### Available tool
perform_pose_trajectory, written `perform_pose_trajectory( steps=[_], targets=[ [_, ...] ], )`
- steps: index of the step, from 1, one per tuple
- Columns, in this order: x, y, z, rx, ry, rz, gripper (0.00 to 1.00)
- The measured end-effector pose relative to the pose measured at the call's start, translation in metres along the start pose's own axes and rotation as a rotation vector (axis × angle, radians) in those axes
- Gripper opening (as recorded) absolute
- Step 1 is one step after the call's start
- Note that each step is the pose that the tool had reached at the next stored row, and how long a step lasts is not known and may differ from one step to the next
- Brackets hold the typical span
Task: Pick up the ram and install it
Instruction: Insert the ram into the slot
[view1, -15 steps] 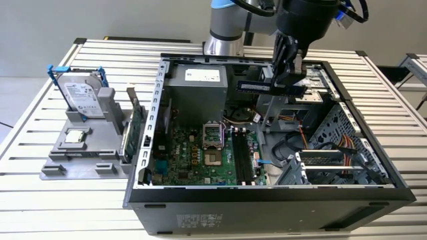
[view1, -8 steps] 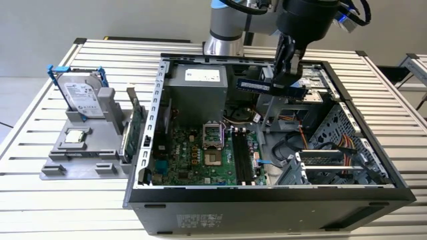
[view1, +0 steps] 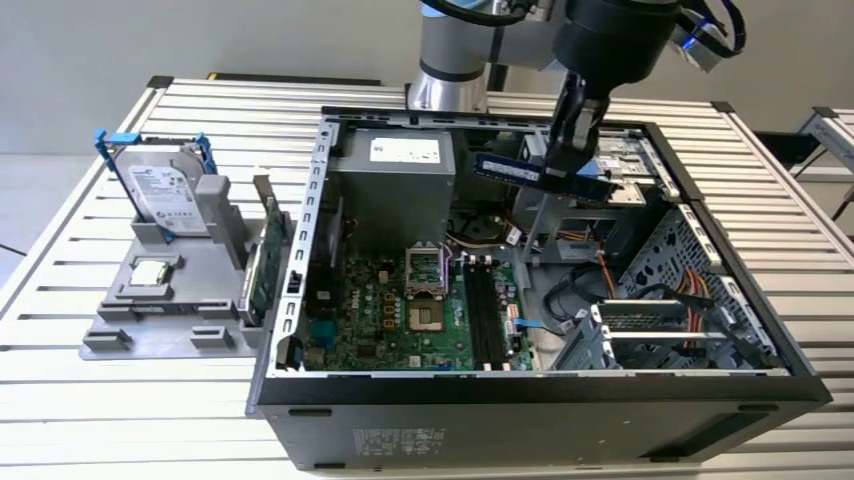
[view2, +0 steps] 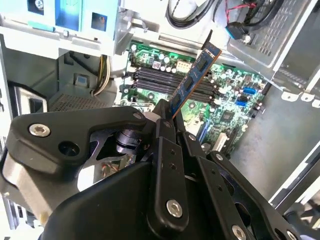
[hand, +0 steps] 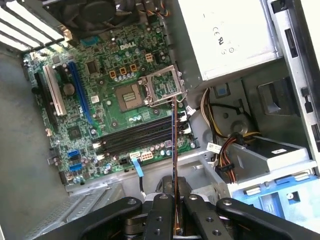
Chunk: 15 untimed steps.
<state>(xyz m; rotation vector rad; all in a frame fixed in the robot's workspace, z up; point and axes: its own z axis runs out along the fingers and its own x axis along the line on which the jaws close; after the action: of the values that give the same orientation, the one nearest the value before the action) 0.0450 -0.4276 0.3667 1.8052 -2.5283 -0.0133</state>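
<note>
In the exterior view the gripper (view1: 566, 160) hangs over the open computer case (view1: 534, 390). Its jaws are pinched shut on the ram (view1: 510, 167), which sticks out to either side of them. In the second wrist view the ram (view2: 192, 82) juts out from between the jaws, with the black memory slots (view2: 152, 80) lying behind it. In the first wrist view the ram (hand: 173, 150) shows edge-on and crosses the memory slots (hand: 135, 137) at an angle, so I judge it should be turned to lie along one slot and lowered square before any pressing.
</note>
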Motion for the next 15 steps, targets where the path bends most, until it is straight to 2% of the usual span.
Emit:
perform_pose_trajectory(
  steps=[15],
  targets=[
    [0.0030, -0.0012, 0.0001, -0.0027, -0.0032, 0.115, 0.00]
  ],
)
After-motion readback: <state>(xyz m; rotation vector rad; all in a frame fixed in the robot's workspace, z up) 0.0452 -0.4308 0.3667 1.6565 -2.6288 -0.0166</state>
